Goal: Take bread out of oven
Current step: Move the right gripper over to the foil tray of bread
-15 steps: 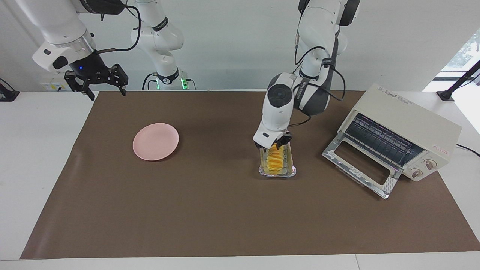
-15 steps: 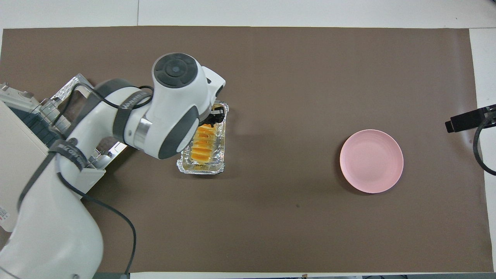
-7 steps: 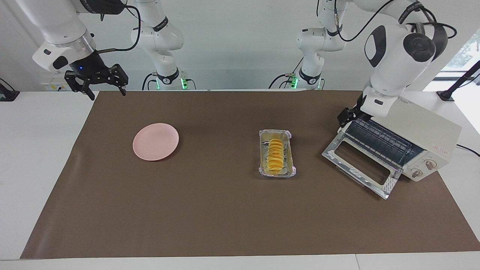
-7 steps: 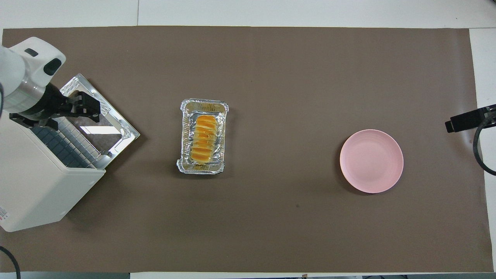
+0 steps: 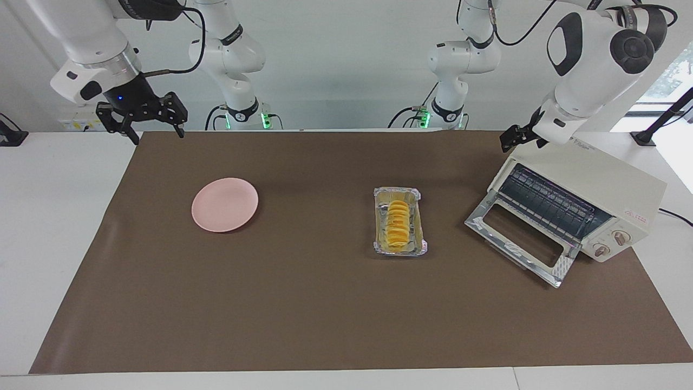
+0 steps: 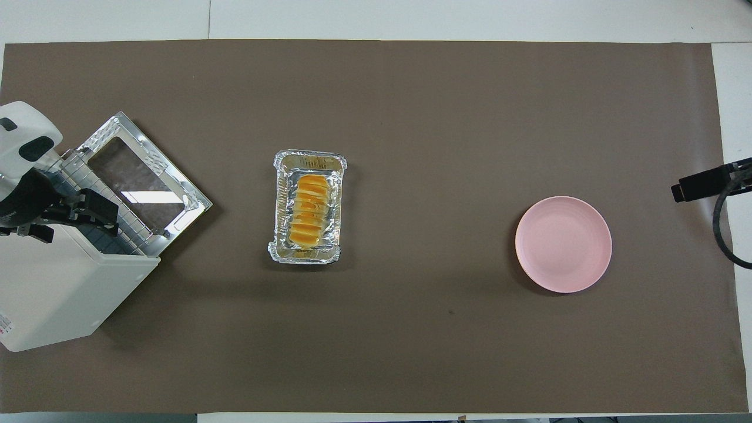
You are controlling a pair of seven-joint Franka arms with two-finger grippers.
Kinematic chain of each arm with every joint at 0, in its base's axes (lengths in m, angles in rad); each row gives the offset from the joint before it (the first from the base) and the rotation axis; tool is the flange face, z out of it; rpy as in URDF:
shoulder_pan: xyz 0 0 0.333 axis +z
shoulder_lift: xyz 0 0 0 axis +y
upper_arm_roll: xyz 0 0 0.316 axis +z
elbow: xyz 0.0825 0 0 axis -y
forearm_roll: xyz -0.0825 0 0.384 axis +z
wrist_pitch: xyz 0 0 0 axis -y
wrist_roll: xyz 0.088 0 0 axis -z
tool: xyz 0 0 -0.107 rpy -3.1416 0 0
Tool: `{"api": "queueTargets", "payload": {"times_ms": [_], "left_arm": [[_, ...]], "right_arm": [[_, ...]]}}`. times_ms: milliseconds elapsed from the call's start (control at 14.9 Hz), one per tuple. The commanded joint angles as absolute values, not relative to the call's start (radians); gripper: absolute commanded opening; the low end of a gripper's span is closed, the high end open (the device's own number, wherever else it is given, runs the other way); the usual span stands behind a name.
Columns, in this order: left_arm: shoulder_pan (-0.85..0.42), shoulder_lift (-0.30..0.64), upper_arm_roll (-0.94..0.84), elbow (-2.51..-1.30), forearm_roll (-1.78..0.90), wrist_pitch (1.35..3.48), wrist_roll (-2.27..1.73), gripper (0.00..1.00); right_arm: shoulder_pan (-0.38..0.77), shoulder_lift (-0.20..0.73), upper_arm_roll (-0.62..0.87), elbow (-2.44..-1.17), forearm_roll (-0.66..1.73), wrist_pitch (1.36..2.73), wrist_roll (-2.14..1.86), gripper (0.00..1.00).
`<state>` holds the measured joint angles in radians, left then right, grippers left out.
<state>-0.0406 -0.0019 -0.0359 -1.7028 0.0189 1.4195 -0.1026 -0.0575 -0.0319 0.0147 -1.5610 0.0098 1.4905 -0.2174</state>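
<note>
The bread [image 5: 399, 223] [image 6: 308, 208], a ridged golden loaf, lies in a crinkled foil tray [image 5: 398, 191] [image 6: 309, 157] on the brown mat, out in the open beside the oven. The cream oven [image 5: 601, 179] [image 6: 59, 294] stands at the left arm's end of the table with its glass door [image 5: 520, 241] [image 6: 141, 170] dropped open and its wire rack bare. My left gripper [image 5: 522, 142] [image 6: 76, 214] hangs open and empty over the oven's top. My right gripper [image 5: 157, 136] waits open and empty above the middle of the mat's edge at the right arm's end.
A round pink plate [image 5: 224, 204] [image 6: 563, 244] lies bare on the mat toward the right arm's end. The brown mat [image 5: 303, 303] covers most of the white table. A black power cord [image 5: 674, 215] runs off from the oven.
My left gripper let go at the foil tray, then swung away and rose to over the oven. Tray and bread stayed put. The right arm barely moved.
</note>
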Motion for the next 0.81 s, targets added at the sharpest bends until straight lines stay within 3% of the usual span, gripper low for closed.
{"api": "queueTargets", "payload": {"times_ms": [0,269,604,739], "left_arm": [[-0.032,-0.029,-0.041,-1.740,0.021,1.457,-0.083,1.00],[-0.031,-0.028,-0.041,-1.743,0.018,1.467,-0.086,1.00],[-0.034,-0.021,-0.046,-1.700,0.012,1.430,-0.089,1.00],[-0.032,-0.025,-0.040,-1.666,0.012,1.387,-0.077,1.00]], "right_arm": [[-0.061,-0.057,0.020,-1.585,0.011,1.494,-0.216,1.00],[-0.040,-0.063,0.035,-1.607,0.025,1.558,-0.189,1.00],[0.135,-0.032,0.038,-1.686,0.025,1.686,0.121,1.00],[0.204,0.021,0.038,-1.684,0.025,1.721,0.239,1.00]]}}
